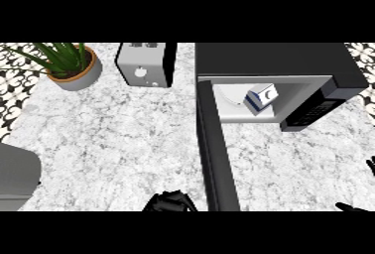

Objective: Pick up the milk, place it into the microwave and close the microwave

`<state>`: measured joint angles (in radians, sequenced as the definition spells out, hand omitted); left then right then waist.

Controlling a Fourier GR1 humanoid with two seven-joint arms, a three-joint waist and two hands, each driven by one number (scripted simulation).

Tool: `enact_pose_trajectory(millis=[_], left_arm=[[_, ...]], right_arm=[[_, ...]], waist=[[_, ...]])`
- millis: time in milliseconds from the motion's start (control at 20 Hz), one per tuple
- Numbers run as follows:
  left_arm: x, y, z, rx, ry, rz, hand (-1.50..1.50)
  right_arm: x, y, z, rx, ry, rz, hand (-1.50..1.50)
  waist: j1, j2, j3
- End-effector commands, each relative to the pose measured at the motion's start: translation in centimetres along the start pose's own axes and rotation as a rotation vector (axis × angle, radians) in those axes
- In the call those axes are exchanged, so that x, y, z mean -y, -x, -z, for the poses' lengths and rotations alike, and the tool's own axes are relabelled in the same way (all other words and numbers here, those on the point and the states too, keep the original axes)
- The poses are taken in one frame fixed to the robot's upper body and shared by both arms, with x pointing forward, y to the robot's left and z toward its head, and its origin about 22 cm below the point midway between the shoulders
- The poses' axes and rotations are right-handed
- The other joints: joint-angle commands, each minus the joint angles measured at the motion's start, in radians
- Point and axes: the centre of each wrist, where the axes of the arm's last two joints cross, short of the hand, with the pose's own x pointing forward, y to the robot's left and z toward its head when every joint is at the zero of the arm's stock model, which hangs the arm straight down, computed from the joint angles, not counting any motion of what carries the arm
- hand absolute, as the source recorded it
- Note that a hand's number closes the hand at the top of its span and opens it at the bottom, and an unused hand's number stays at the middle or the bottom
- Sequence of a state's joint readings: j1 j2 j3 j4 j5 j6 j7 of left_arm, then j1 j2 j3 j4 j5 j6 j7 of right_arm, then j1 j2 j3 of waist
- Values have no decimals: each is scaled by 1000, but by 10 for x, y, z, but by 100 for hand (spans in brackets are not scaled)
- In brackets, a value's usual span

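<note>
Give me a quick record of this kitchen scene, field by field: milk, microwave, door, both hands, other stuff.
milk: carton inside the microwave cavity, tilted
microwave: at the counter's far right
door: open, swung out toward the robot
left hand: at the lower edge, fingers curled, holding nothing
right hand: at the lower right corner, only fingertips show
other: toaster, potted plant

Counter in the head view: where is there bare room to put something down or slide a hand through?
The widest bare patch of counter lies between the potted plant, the toaster, the open microwave door and the left hand. A smaller patch lies right of the door, below the microwave. Inside it, the milk crowds the space.
</note>
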<state>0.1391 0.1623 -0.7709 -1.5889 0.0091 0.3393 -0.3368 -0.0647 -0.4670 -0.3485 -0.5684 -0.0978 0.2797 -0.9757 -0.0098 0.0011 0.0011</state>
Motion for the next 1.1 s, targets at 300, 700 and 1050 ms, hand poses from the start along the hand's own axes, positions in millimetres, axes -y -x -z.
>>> enact_pose_trajectory(millis=[300,700,1050], left_arm=[[34,29,51,-245,383,81,150],[66,35,62,-241,546,156,150],[79,27,65,-128,490,83,150]], right_arm=[[22,-14,0,107,-100,148,-150],[31,-27,17,152,-138,165,-150],[12,-33,33,220,-204,203,-150]], waist=[[-37,4,0],[-30,4,0],[-65,10,-1]])
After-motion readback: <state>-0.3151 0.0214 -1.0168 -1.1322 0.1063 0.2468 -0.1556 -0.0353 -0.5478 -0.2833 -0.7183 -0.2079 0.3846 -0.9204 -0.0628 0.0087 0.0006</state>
